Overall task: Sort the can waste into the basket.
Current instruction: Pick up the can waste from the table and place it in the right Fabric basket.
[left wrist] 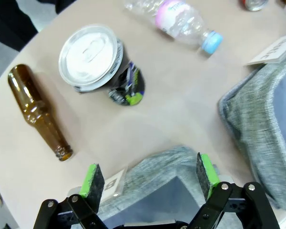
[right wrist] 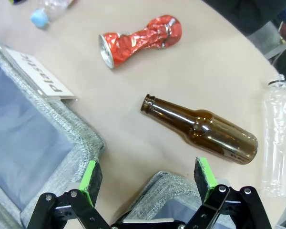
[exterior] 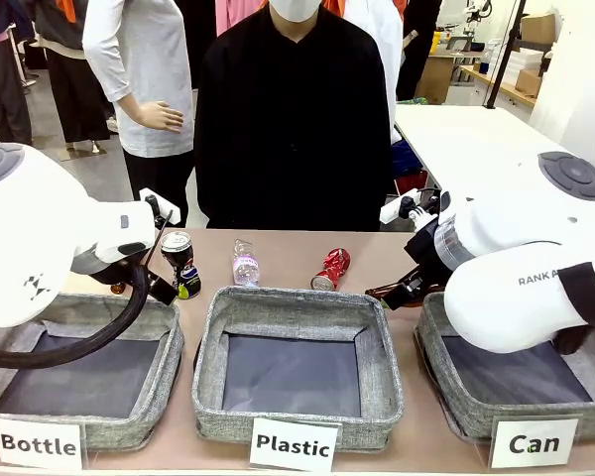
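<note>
Well ahead of the right gripper (right wrist: 147, 168), the crushed red can (right wrist: 140, 38).

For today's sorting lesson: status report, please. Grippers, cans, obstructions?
Left gripper open, right gripper open, both empty. Pepsi can upright, crushed red can lying, both on table, outside Can basket. Brown bottle between right gripper and crushed red can.

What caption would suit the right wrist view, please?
Open right gripper hovers near crushed red can and brown bottle.
</note>
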You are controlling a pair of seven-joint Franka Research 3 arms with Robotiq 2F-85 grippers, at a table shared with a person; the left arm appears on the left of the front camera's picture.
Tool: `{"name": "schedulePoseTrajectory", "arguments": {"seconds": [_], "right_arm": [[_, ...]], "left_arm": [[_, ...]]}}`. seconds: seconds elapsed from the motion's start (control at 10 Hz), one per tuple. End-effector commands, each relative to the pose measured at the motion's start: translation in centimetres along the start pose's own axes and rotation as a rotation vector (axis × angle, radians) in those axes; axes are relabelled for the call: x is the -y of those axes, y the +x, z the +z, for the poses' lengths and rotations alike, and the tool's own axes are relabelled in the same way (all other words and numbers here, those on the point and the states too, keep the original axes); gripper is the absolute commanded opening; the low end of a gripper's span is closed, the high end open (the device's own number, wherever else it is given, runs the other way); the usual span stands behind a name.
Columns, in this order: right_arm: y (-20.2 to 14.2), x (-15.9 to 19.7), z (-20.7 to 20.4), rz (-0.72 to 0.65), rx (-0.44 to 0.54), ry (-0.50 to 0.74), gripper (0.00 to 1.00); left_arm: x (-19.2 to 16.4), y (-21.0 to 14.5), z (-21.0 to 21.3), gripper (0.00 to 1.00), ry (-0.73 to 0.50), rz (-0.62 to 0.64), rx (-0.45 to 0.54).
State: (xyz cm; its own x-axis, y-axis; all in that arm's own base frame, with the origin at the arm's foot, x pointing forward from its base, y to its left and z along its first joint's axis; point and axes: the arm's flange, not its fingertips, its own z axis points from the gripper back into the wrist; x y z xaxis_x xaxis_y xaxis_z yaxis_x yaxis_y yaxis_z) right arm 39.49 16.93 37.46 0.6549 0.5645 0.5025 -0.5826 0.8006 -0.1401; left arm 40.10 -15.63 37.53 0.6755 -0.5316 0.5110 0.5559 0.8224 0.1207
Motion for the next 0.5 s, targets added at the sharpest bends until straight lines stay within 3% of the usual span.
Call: {"name": "schedulePoseTrajectory", "arguments": {"seconds": [0.0,0.1,0.2,0.4], "right_arm": [[0.9,0.6,4.7,-0.129,0.01,0.068,1.0],[1.1,1.1,7.6,-0.252,0.019,0.14,1.0],[0.6,1.8,10.6,-0.336,0.036,0.267,1.0],[-2.8,3.3,15.8,-0.359,0.03,0.597,1.0]], "left_arm": [[0.8,-0.2,5.4,1.0,-0.173,0.013,0.048],[0.9,-0.6,8.8,1.0,-0.33,0.029,0.033],[0.4,-1.5,11.4,1.0,-0.396,0.014,0.061],[-2.3,-4.9,15.9,1.0,-0.552,-0.014,0.112]]}}
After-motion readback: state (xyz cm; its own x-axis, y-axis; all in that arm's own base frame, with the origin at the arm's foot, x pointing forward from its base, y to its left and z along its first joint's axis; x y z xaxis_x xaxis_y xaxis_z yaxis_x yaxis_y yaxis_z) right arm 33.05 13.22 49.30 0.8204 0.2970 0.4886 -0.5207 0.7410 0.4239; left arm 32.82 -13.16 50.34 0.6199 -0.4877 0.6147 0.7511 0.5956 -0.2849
